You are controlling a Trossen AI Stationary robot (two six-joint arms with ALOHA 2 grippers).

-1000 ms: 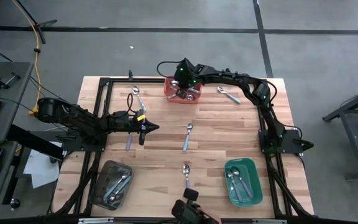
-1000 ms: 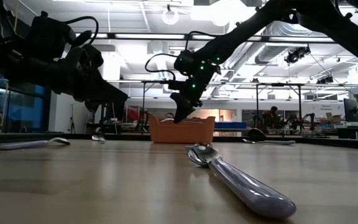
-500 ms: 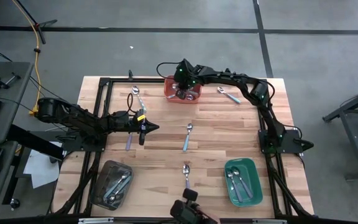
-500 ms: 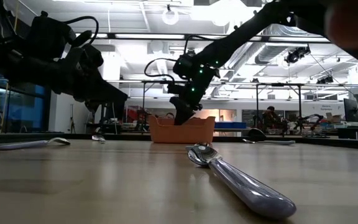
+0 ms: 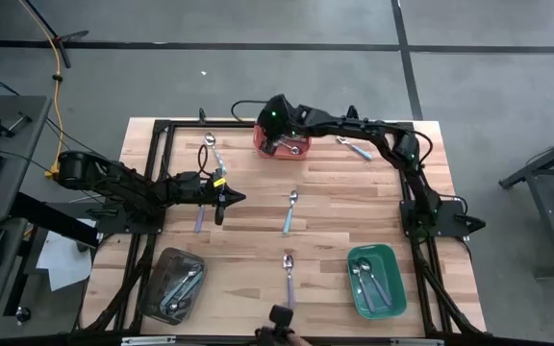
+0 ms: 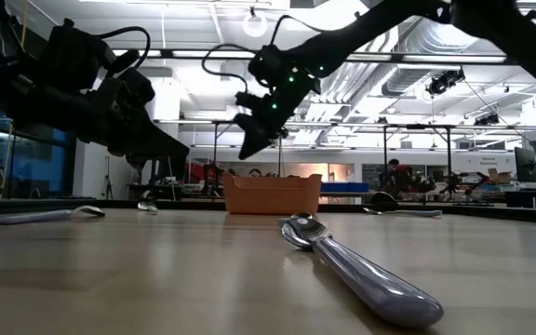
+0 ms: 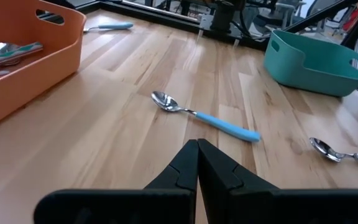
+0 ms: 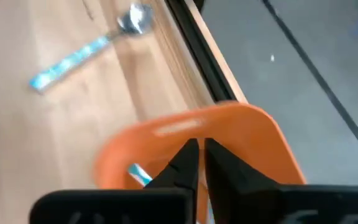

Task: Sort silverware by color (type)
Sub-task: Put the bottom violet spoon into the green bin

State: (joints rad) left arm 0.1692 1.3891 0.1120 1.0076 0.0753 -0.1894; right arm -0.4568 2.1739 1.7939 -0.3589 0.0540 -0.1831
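Workshop hall, ceiling lights and ductwork behind; grey floor around a pale wooden bench [image 5: 335,197] with a black frame.

Item 1. Orange tray [image 5: 282,141], 12 o'clock edge of the bench. Holds several spoons; light-blue handles show in the left wrist view.

Item 2. Green tray [image 5: 373,280], 5 o'clock. Holds a few spoons.

Item 3. Clear tray [image 5: 172,284], 7 o'clock. Holds several spoons.

Item 4. Loose silverware on the bench: blue-handled spoon [image 5: 289,211] at centre; lavender spoon [image 5: 289,269] at 6 o'clock, between the clear and green trays; blue-handled spoon [image 5: 357,147] at 1 o'clock, just beside the orange tray; spoon [image 5: 213,148] at 11 o'clock; another handle [image 5: 199,217] near the left claw, mostly hidden.

Item 5. Right claw [image 5: 275,119], above the 11 o'clock corner of the orange tray, raised clear of its rim in the low view. Fingers nearly pressed together, a thin slit between them; nothing pinched.

Item 6. Left claw [image 5: 234,198], at 9 o'clock of centre, above the bench. Fingers pressed together, empty, pointing at the central blue spoon.

Condition: sorting judged partly done; about five spoons remain loose.

Risks, as judged:
- A claw that descends on a spoon with fingers together would push it aside, not lift it.
- Thin metal lying flat on wood may slip from the fingertips.
- Both arms reaching for the central spoon could collide.
- Blue and lavender handles look close in tone; a spoon may land in the wrong tray.
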